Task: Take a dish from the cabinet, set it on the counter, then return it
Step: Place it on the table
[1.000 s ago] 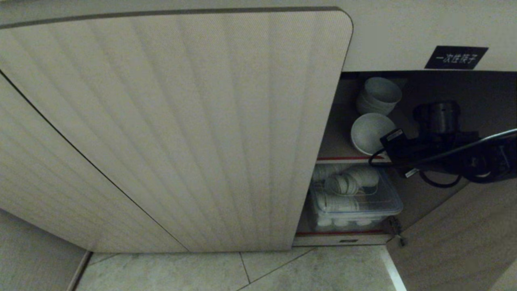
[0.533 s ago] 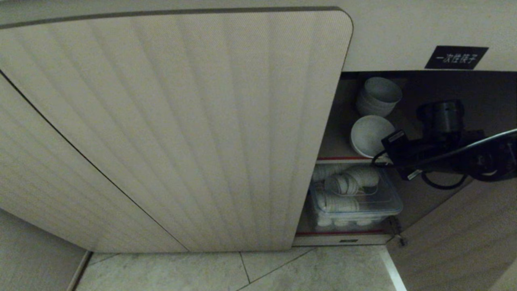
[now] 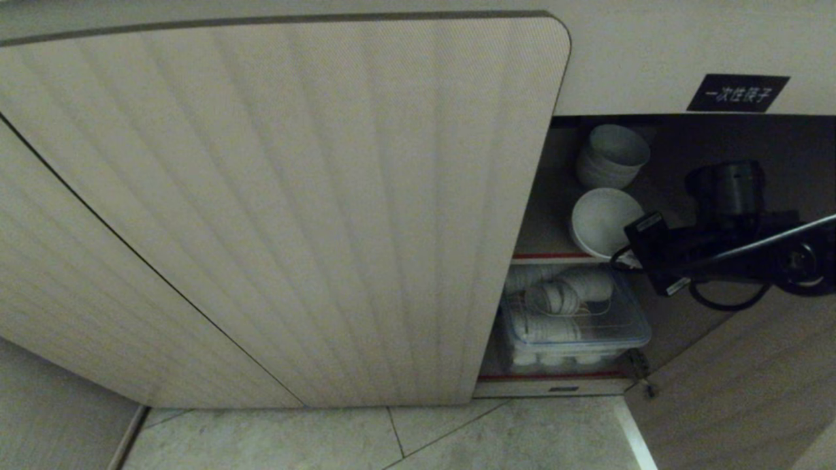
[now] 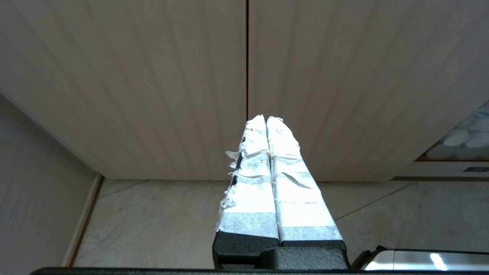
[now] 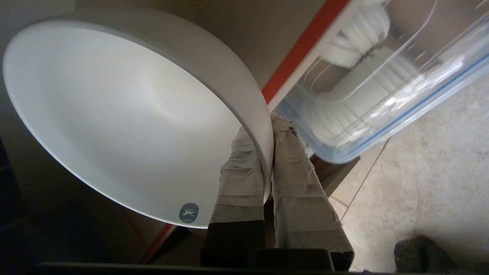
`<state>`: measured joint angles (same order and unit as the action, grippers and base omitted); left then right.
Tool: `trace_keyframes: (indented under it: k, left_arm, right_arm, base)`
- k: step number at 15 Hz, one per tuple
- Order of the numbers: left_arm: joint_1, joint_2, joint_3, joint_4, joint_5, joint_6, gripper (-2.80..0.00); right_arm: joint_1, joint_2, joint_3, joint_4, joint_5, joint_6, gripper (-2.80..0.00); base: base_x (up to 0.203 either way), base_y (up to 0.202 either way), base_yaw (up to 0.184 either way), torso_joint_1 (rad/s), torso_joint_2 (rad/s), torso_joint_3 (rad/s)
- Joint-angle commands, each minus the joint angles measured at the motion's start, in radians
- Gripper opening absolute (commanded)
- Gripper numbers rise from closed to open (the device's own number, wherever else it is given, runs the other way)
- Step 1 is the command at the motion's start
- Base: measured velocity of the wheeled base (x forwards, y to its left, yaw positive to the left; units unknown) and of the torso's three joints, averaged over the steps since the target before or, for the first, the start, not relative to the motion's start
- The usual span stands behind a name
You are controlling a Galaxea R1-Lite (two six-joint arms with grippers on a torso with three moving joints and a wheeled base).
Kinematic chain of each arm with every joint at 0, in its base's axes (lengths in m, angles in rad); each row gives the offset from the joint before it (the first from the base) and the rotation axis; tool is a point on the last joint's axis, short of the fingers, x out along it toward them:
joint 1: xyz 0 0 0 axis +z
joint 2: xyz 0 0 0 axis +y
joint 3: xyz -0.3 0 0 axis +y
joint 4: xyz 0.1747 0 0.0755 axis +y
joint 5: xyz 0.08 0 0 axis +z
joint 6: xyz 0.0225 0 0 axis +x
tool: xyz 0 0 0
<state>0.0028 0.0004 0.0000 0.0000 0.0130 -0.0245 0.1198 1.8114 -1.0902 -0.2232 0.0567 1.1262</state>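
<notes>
The dish [image 3: 601,220], a plain white bowl, hangs tilted at the red front edge of the cabinet's upper shelf [image 3: 555,256]. My right gripper [image 5: 263,131] is shut on the dish [image 5: 114,107] at its rim, one taped finger inside the wall and one outside. In the head view the right arm [image 3: 718,248] reaches into the open cabinet from the right. My left gripper [image 4: 266,120] is shut and empty, parked facing the cabinet's closed fluted doors [image 4: 244,76]. The counter is out of view.
A stack of white bowls [image 3: 610,156] stands behind the dish on the upper shelf. A clear plastic box [image 3: 575,320] of white dishes fills the lower shelf. The fluted door [image 3: 294,196] covers the left; the open door [image 3: 751,378] stands at the right. Below lies tiled floor [image 3: 457,437].
My right arm has drawn a little to the right in the head view, bringing the dish with it toward the shelf's front edge. The left arm has not moved.
</notes>
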Motion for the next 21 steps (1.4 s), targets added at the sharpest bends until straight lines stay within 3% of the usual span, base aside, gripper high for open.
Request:
trace_keyframes:
  k: [1, 12, 18, 21]
  left_arm:
    - [0.0, 0.0, 0.0, 0.0, 0.001, -0.001, -2.8]
    - [0.0, 0.0, 0.0, 0.0, 0.001, -0.002, -2.8]
    - [0.0, 0.0, 0.0, 0.0, 0.001, -0.001, -2.8]
    - [0.0, 0.0, 0.0, 0.0, 0.001, 0.0, -2.8]
  right_arm:
    - [0.0, -0.021, 0.016, -0.002, 0.009, 0.007, -2.8]
    - [-0.006, -0.099, 0.114, 0.03, 0.104, -0.008, -2.8]
    - [-0.007, -0.205, 0.224, 0.081, 0.139, -0.062, -2.8]
    - [-0.006, -0.273, 0.297, 0.107, 0.148, -0.127, -2.8]
  base:
    - [0.0, 0.0, 0.0, 0.0, 0.0, 0.0]
    - [0.0, 0.0, 0.0, 0.0, 0.0, 0.0]
    - [0.0, 0.0, 0.0, 0.0, 0.0, 0.0]
    - [0.0, 0.0, 0.0, 0.0, 0.0, 0.0]
